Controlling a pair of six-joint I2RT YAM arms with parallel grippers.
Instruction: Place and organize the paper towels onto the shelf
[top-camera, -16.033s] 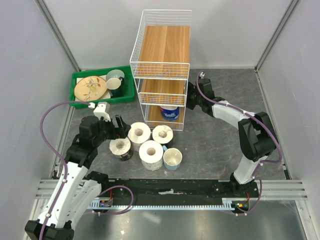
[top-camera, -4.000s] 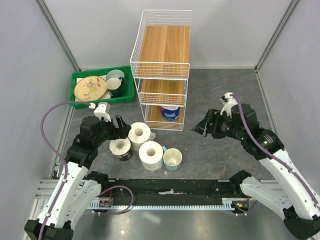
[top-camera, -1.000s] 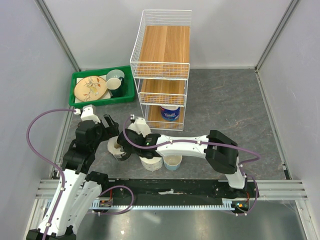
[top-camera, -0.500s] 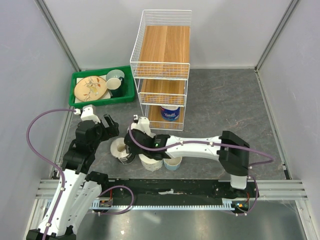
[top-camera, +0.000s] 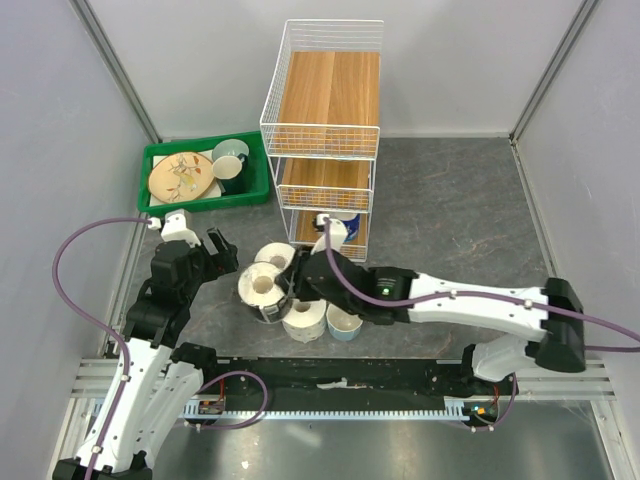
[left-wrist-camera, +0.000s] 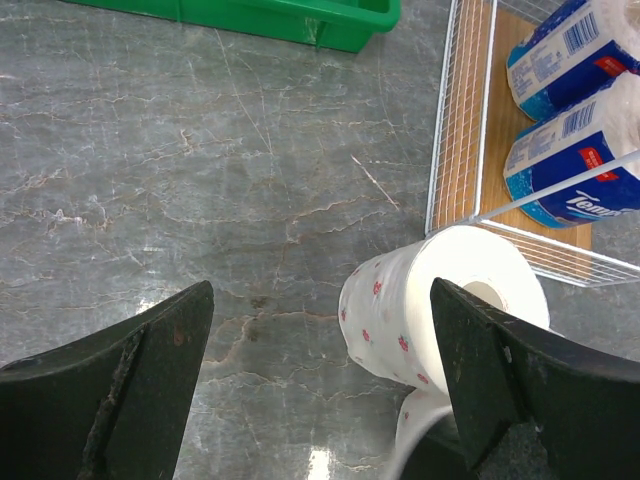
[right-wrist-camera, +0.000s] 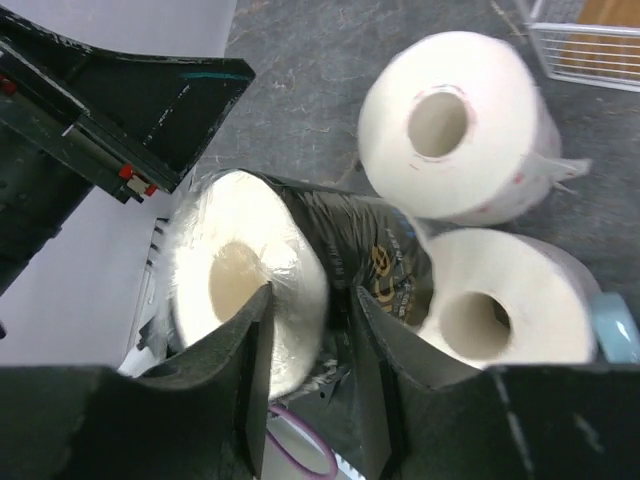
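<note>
On the shelf (left-wrist-camera: 468, 150) bottom board, 2 blue-wrapped rolls. The front roll (left-wrist-camera: 575, 170) has a white script brand starting "Tem", rest cut off. It also has a barcode (left-wrist-camera: 578, 120) w/ digits too small to read, plus a small red tag, illegible. The back roll (left-wrist-camera: 565, 50) has barcode + red tag, likewise unreadable. In front of the shelf, the dark-wrapped roll (right-wrist-camera: 385, 270) has gold lettering, too blurred to read.
</note>
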